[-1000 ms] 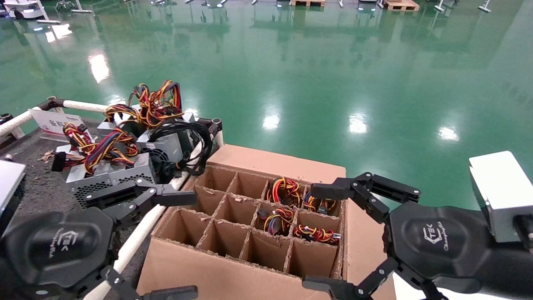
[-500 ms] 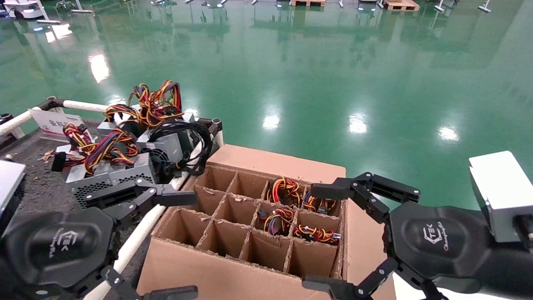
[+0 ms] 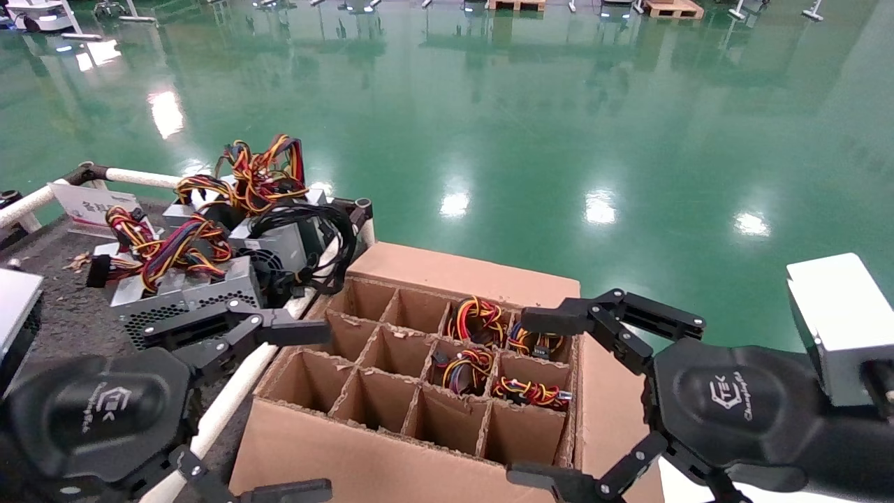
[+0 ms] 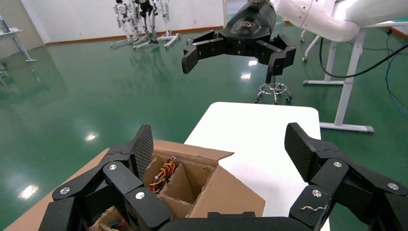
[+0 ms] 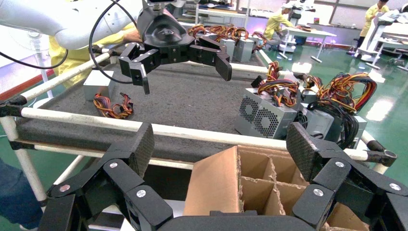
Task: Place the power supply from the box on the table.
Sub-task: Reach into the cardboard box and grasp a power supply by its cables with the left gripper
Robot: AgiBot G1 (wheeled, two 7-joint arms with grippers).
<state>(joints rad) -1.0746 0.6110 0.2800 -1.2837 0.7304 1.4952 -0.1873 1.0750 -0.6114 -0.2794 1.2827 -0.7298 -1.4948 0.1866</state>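
A: Eyes on the slim silver-grey metal power supply with its red, yellow and black wires (image 3: 529, 392), sitting in a near-right cell of the big brown corrugated cardboard box with the divider grid (image 3: 391, 461). Only its wire loops show above the dividers; three more wired cells lie just beyond it.

B: And what's changed over the last second?

A: Nothing at all! Wires, carton and both arms sit exactly where they were. The pick simply hasn't begun.

B: The claws?

A: The right gripper (image 3: 541, 398) hangs spread wide and empty over the box's right edge, nearest those cells. The left gripper (image 3: 307, 405) is just as wide and empty, over the white tube rail at the box's left.

B: So the dark grey speckled table (image 3: 63, 314) waits?

A: It does, off to the left, with a pile of grey vented units trailing coloured and black cables (image 3: 209, 265) at its far side. My read: the reach into the cell comes next.
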